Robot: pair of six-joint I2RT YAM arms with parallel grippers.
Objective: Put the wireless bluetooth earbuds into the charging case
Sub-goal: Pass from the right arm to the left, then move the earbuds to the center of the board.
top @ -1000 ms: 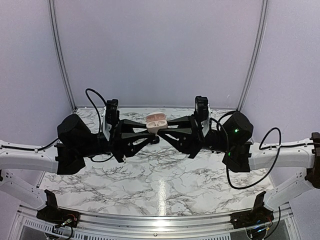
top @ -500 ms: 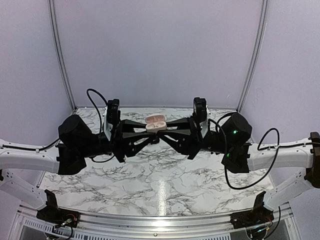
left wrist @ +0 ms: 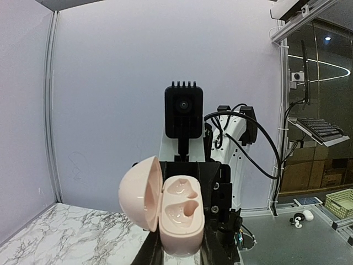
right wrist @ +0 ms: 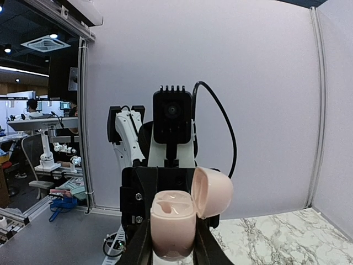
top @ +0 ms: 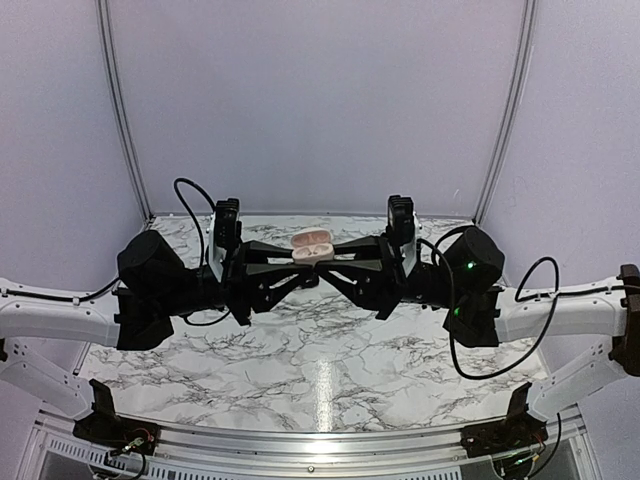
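Marble worktop (top: 320, 370) below; left fingers (top: 270, 250) & right fingers (top: 355, 250) both pinch open charging case (top: 312, 244) midair. Uneven pull could twist or drop it.

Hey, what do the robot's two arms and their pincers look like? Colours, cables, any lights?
The left arm and right arm have white tubular links and bulky black joint housings. The left pincer and right pincer are black, with angular wedge-shaped fingers. Each wrist has a black camera with a finned top and looping black cables. Green lights glow on the right arm.
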